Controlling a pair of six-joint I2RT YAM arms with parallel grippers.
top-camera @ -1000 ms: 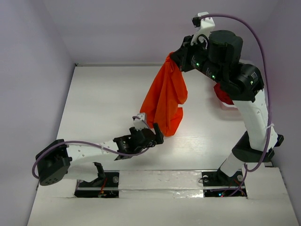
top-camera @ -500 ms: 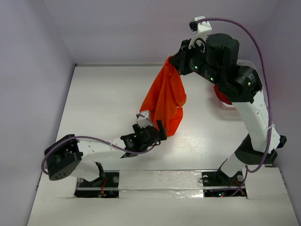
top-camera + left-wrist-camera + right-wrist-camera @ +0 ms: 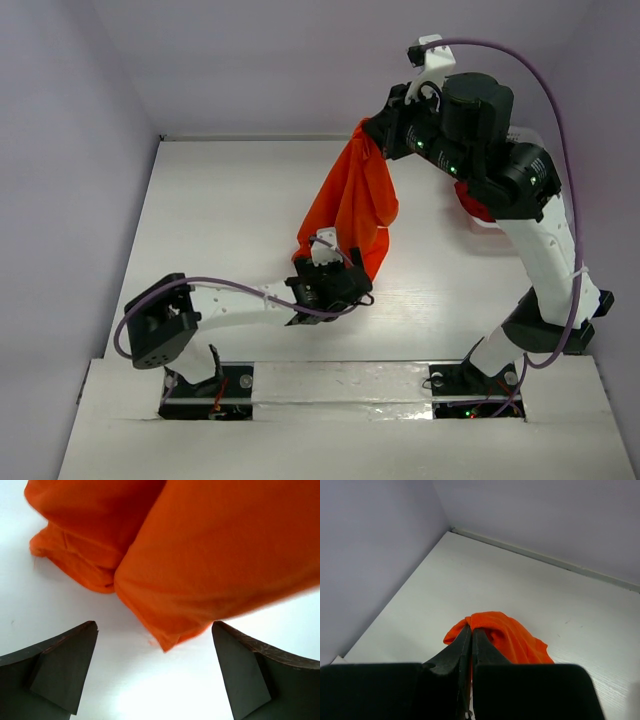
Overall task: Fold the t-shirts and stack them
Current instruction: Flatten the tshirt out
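**Orange t-shirt hangs from one arm over a bare white tabletop**

Orange t-shirt (image 3: 350,215) is bunched at its top end in the right gripper (image 3: 471,635). The jaws are pinched tight on the cloth and held high above the tabletop (image 3: 220,220), toward its far edge. From there the shirt drops in long folds toward the middle of the tabletop. In the left wrist view its lowest folds lie against the white surface, while one pointed corner hangs just above or on it; which, I cannot tell.

The left gripper (image 3: 154,630) sits low near the middle of the tabletop, right at the shirt's lower end. Its jaws are spread wide, one on either side of the hanging corner, with nothing between them gripped.

The tabletop is white with a faint wood grain toward the near edge. Pale lilac-grey walls close it in on the left (image 3: 60,150) and along the far edge (image 3: 280,70), meeting at the far left corner. A seam runs where the far wall meets the surface. By the right edge, a red cloth (image 3: 472,203) shows partly behind the right arm.
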